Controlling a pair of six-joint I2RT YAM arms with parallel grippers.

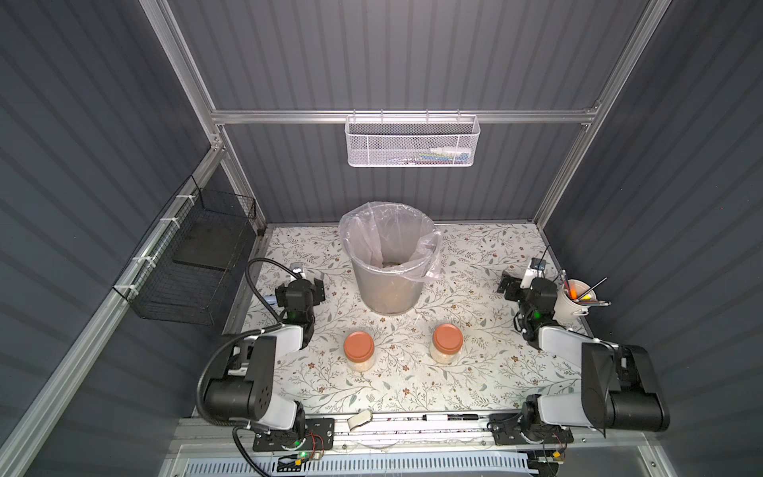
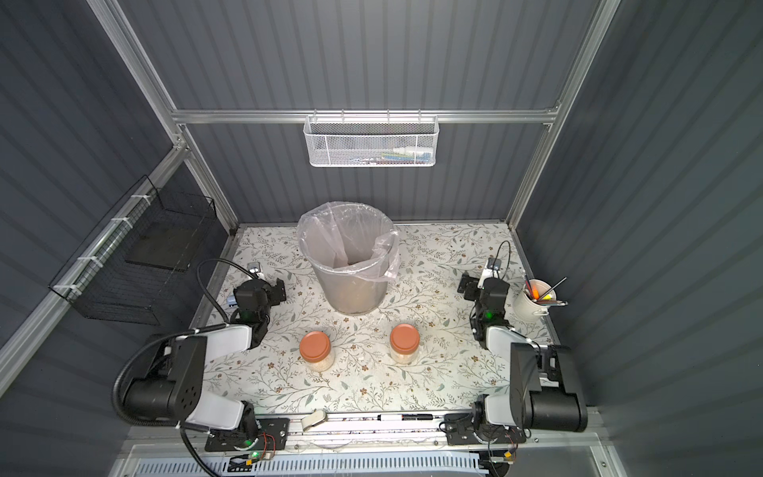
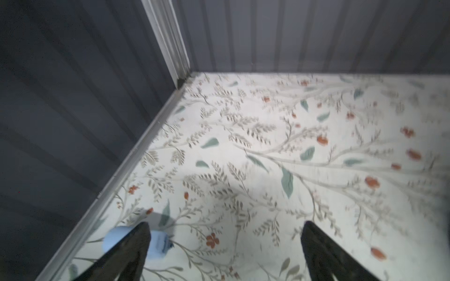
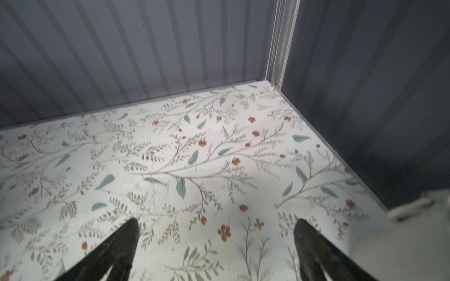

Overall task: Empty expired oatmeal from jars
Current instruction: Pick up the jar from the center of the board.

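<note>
Two jars with orange lids stand upright and closed on the flowered table in both top views, the left jar [image 1: 359,351] [image 2: 316,351] and the right jar [image 1: 447,343] [image 2: 404,343]. Pale oatmeal [image 1: 360,365] shows through the glass low in each. My left gripper [image 1: 317,288] [image 3: 225,222] hovers over the table's left side, behind the left jar, open and holding nothing. My right gripper [image 1: 508,285] [image 4: 216,220] is open over the right side, behind the right jar, also holding nothing. Neither wrist view shows a jar.
A grey plastic-lined bin [image 1: 388,293] stands at the back middle, behind both jars. A white cup of pens [image 1: 574,303] [image 4: 399,243] sits beside the right wrist. A small light-blue object [image 3: 159,245] lies by the left gripper near the table edge. A marker [image 1: 450,417] lies on the front rail.
</note>
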